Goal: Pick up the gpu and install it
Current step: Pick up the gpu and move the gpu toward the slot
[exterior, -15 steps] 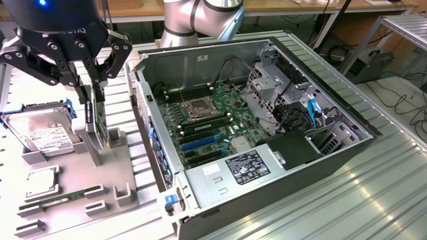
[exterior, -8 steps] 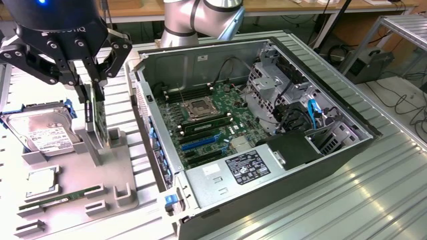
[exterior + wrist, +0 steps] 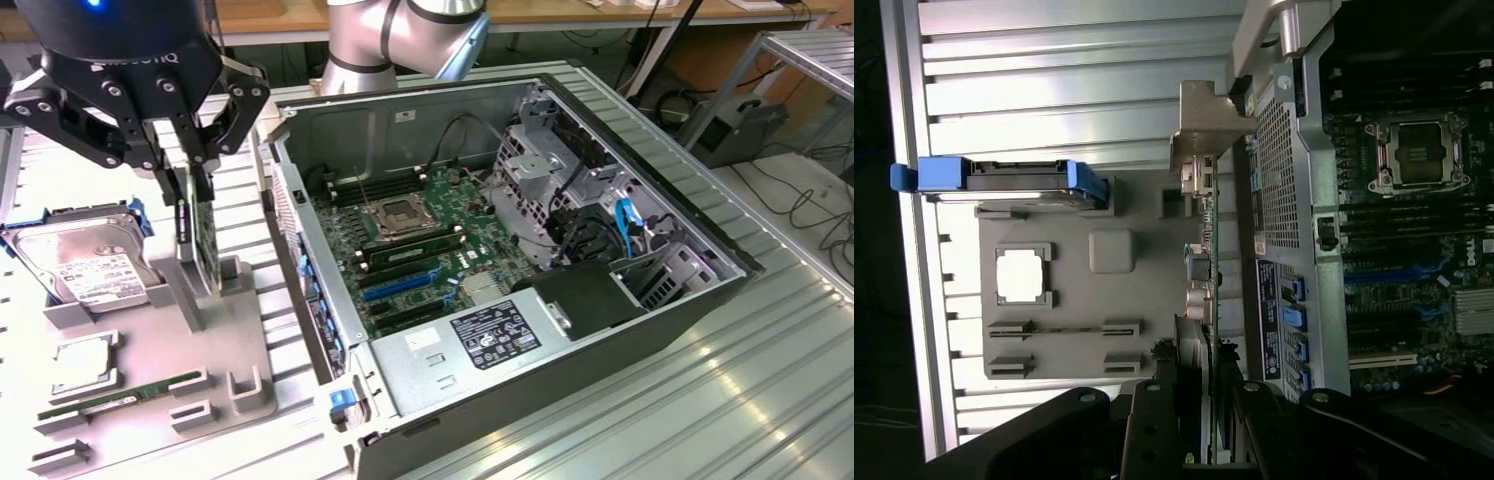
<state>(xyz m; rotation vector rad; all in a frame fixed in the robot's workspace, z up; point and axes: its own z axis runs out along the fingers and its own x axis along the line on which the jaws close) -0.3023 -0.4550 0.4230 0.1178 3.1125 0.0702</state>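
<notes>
The gpu [image 3: 204,232] is a thin dark card standing on edge over the grey holder tray [image 3: 200,370], on the exterior view's left. My gripper [image 3: 187,195] comes down from above with its fingers closed on the card's upper part. The card's lower edge is at the tray's slotted posts; I cannot tell whether it has left them. In the wrist view the gpu [image 3: 1205,255] runs edge-on out from between the fingers of my gripper [image 3: 1204,365], beside the case wall. The open computer case [image 3: 694,250] lies to the exterior view's right, its motherboard [image 3: 414,235] and blue slots [image 3: 398,287] exposed.
On the tray lie a hard drive in a blue carrier [image 3: 80,262], a processor [image 3: 87,360] and a green RAM stick [image 3: 120,396]. The case's side wall [image 3: 300,260] stands between tray and motherboard. Drive cages and cables [image 3: 574,200] fill the case's far side.
</notes>
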